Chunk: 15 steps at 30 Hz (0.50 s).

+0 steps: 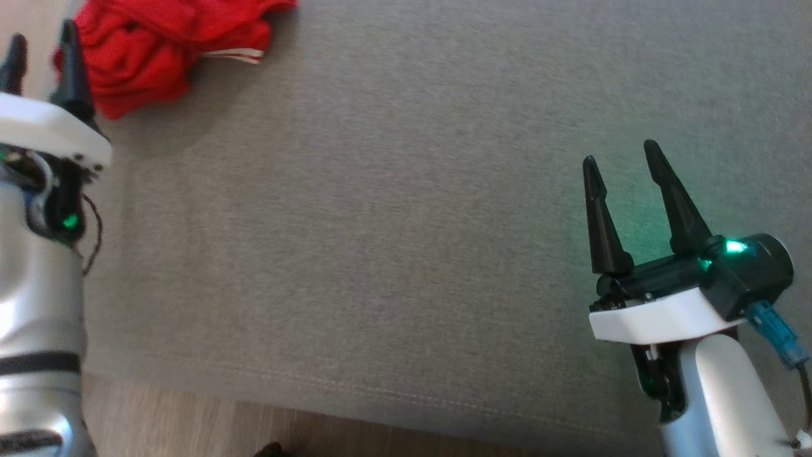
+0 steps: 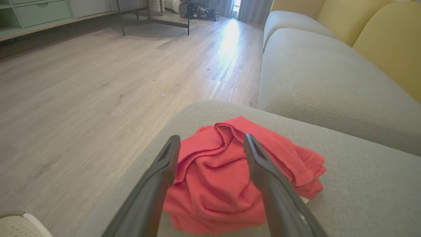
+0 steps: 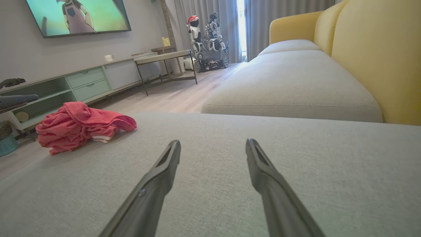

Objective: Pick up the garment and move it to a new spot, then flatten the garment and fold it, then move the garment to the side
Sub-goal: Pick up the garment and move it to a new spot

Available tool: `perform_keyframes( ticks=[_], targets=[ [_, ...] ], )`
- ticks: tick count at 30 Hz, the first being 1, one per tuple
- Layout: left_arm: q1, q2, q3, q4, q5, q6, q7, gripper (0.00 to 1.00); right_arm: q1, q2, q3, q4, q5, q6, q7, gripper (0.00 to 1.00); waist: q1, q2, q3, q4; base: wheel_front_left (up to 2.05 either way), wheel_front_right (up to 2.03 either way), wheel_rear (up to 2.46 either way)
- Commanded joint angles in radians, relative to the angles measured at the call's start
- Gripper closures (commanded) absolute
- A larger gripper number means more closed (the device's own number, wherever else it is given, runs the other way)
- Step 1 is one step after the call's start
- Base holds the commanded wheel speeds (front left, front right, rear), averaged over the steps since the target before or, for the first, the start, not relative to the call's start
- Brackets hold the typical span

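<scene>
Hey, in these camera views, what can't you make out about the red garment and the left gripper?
Red garment, head view: cut off by the top edge; bunched up, so its type and full shape are unclear.
Left gripper, head view: whether its open fingers touch the cloth cannot be told; one finger overlaps it.
Left wrist view: the fingers hide parts of the garment's near side.

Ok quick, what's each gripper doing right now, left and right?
Left gripper: open, holding nothing, fingers pointed at the crumpled red garment.
Right gripper: open, holding nothing, over the grey cushion, well apart from the garment.
</scene>
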Motion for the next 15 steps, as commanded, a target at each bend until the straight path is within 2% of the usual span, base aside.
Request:
perform_keyframes(
  ticks=[1, 8, 15],
  targets=[
    [-0.062, 0.078, 0.012, 0.020, 0.012, -0.007, 0.003, 0.00, -0.025, -0.002, 0.025, -0.041, -0.006, 0.007, -0.002, 0.00, -0.0003, 0.0000, 0.044, -0.050, 0.00, 0.00, 0.00],
    [-0.172, 0.126, -0.040, 0.173, 0.048, -0.014, 0.009, 0.00, -0.030, -0.002, 0.030, -0.043, 0.000, 0.007, -0.010, 0.00, -0.0003, 0.0000, 0.059, -0.086, 0.00, 0.00, 0.00],
    [-0.260, 0.150, -0.059, 0.310, 0.070, 0.002, -0.024, 0.00, -0.035, -0.002, 0.041, -0.037, 0.007, 0.007, -0.022, 0.00, -0.0003, 0.0000, 0.077, -0.107, 0.00, 0.00, 0.00]
  ],
)
